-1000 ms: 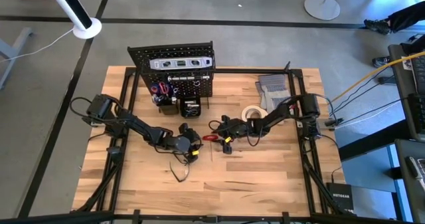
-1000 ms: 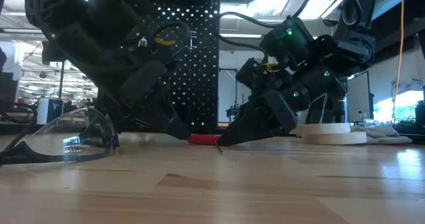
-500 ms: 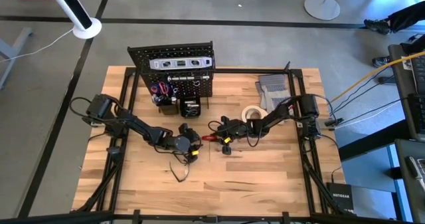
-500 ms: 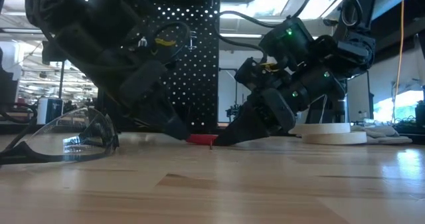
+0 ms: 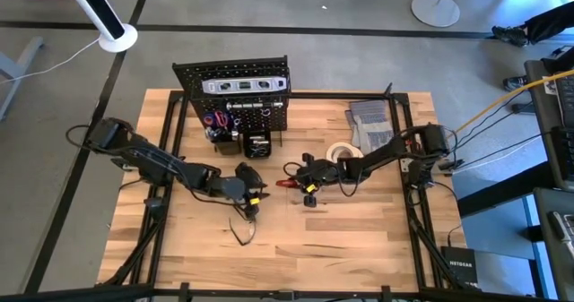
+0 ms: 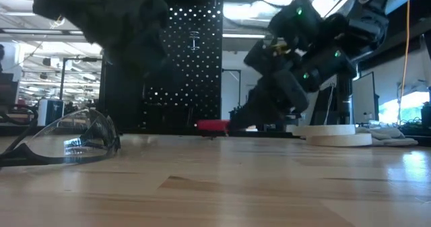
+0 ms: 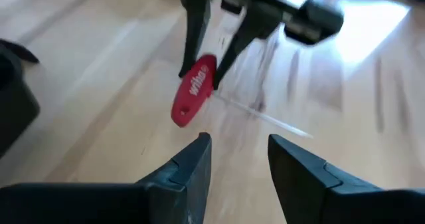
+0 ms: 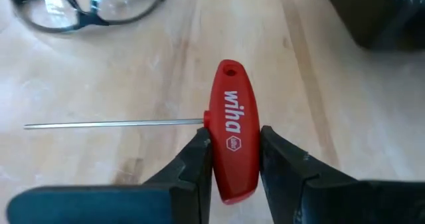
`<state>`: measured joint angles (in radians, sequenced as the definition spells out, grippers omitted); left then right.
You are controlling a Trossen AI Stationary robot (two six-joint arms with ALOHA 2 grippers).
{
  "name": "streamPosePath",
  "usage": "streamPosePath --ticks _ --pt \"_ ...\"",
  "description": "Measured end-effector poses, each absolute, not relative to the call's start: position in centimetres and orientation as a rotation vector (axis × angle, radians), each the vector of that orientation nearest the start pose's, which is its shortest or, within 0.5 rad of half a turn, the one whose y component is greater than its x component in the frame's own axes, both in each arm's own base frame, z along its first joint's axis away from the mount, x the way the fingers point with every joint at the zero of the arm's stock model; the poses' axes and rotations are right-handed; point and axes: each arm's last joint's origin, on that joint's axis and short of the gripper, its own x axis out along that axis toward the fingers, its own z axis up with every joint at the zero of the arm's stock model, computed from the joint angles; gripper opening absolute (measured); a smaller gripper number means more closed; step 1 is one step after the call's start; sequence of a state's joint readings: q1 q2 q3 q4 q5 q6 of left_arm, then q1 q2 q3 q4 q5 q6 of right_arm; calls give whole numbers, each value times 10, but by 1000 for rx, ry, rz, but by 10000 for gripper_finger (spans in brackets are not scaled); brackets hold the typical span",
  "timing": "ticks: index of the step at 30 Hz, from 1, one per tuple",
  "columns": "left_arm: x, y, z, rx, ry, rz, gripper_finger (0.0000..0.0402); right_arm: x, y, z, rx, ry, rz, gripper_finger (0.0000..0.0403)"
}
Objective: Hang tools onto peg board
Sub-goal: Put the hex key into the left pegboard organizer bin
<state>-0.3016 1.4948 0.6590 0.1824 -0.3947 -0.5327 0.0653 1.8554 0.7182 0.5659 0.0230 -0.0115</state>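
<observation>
From above, the right gripper [image 5: 292, 183] grasps a red-handled key [image 5: 284, 184] mid-table, in front of the peg board [image 5: 233, 91]. The low view shows the key [image 6: 213, 126] just above the table [image 6: 215, 186]. The left wrist view shows the left gripper [image 7: 236, 159] released, near the key

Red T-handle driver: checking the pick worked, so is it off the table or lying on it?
Off the table. The right gripper clamps the red T-handle driver, which hangs above the tabletop.

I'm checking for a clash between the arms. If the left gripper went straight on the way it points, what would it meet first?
Probably the red T-handle driver, held in the right gripper straight ahead of the open left gripper. How far ahead is unclear.
</observation>
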Motion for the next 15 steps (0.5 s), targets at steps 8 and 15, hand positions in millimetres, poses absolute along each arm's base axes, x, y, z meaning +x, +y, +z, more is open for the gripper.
streamPosePath --ticks 8,15 --pt "276 -66 183 -460 470 279 137 328 45 135 -147 483 51 98" --pt "279 -59 186 -603 435 299 179 321 66 158 -268 398 37 99"
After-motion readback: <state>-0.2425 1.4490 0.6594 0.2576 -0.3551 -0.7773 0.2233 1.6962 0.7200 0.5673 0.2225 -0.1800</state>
